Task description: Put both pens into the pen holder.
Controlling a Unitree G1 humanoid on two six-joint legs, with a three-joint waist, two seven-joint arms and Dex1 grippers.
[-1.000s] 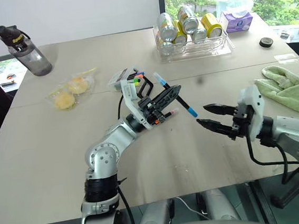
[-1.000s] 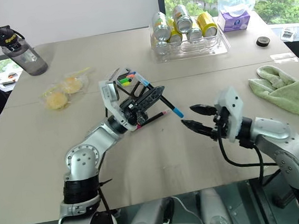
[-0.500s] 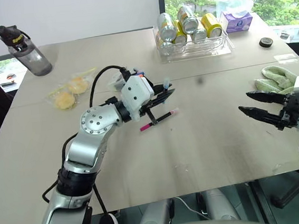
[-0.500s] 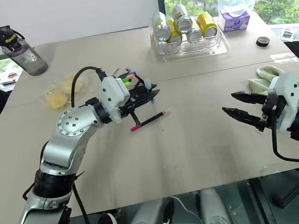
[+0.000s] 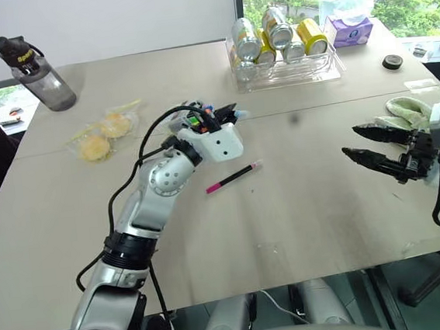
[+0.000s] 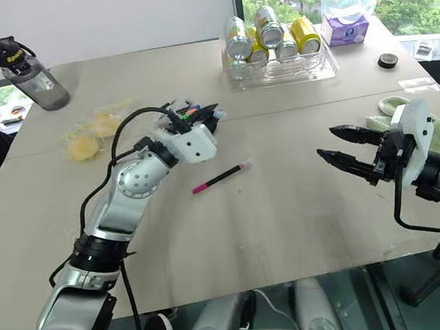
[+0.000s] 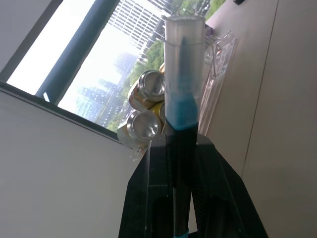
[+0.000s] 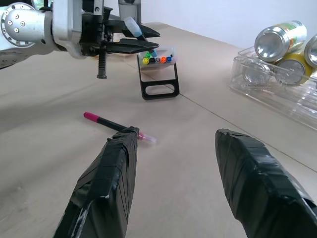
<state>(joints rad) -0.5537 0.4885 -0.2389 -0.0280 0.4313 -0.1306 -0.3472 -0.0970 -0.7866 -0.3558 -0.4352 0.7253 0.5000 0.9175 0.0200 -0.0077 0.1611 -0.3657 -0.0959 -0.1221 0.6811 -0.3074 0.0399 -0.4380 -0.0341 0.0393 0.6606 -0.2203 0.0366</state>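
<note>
The left pincer (image 5: 227,116) was clamped on the blue-ended pen (image 7: 182,104), its barrel running out along the fingers, and it hovered right at the pen holder (image 8: 157,72), seemingly just above and beside its open top. From there the holder lay immediately under the pen's far end, so the drop looked to need only a tilt of the barrel down into the box. The pink-ended pen (image 5: 234,177) lay flat on the tabletop (image 5: 303,219), slanted, nearer the left arm. The right pincer (image 6: 341,145) hung with fingers spread and empty, well apart from that pen.
</note>
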